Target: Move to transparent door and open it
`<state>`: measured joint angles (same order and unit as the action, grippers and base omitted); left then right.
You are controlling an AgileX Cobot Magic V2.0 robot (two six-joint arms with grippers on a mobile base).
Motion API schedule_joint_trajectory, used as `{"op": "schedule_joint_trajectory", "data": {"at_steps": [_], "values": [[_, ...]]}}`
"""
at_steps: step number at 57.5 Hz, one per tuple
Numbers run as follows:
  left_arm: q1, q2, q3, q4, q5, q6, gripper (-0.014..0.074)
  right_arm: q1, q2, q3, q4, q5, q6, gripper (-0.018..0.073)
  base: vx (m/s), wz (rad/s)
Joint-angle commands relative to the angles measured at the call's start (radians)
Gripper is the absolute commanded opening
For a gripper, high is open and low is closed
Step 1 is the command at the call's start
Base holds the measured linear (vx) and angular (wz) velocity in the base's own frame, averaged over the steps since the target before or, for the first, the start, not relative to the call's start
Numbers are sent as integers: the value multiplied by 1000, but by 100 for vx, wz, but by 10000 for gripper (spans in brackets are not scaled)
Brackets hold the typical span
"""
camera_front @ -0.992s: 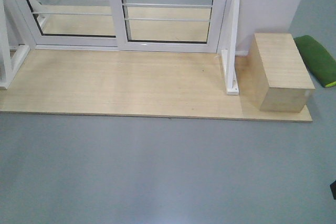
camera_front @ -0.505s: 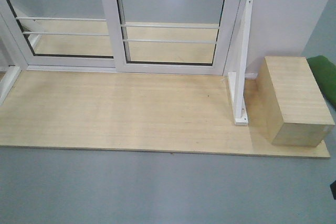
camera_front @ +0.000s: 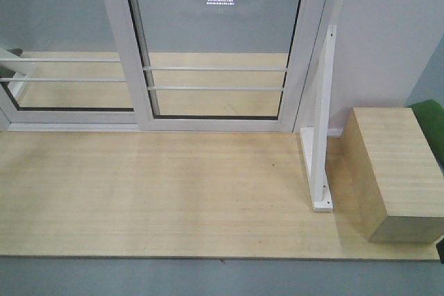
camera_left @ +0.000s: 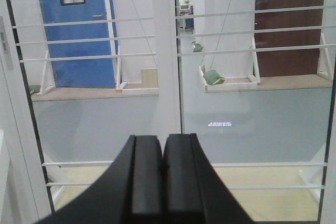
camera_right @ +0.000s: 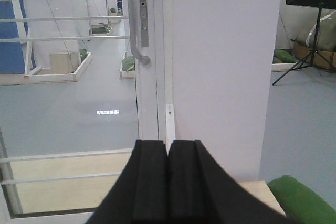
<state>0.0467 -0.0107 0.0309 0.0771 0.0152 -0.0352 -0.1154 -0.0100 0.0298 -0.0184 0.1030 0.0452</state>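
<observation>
Approach stage: the transparent door [camera_front: 218,39] stands just left of the braced post [camera_front: 321,116]. The left end effector [camera_left: 163,142] and right end effector [camera_right: 168,144] are both clenched and empty. Advisable: release the right one and hook the pull handle [camera_right: 132,30] squarely before sliding the door away from the post.

Two white-framed glass panels: the transparent door [camera_front: 218,25] and one handle-less panel [camera_front: 62,19]; two thin horizontal bars [camera_front: 215,68] low on each panel in the front view; one curved handle [camera_right: 132,24]; one lock plate [camera_right: 143,14]; one braced white post [camera_front: 325,116]; one wooden box [camera_front: 392,171]; one plywood platform [camera_front: 152,192]; one green cushion [camera_front: 431,119]; two grippers, left gripper [camera_left: 163,141] and right gripper [camera_right: 168,144], each with two black fingers [camera_left: 147,171].
</observation>
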Motion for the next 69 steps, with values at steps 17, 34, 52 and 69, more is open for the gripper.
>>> {"op": "schedule_joint_trajectory", "data": {"at_steps": [17,34,52,69], "values": [[1,-5,15,-4,-79,-6,-6,-4,-15,5,-9,-78,0,-6,42,1],[1,-5,15,-4,-79,-6,-6,-4,-15,5,-9,-78,0,-6,39,3],[1,-5,15,-4,-79,-6,-6,-4,-15,5,-9,-78,0,-6,32,0],[1,-5,15,-4,-79,-6,-6,-4,-15,5,-9,-78,0,-6,21,-2]]}}
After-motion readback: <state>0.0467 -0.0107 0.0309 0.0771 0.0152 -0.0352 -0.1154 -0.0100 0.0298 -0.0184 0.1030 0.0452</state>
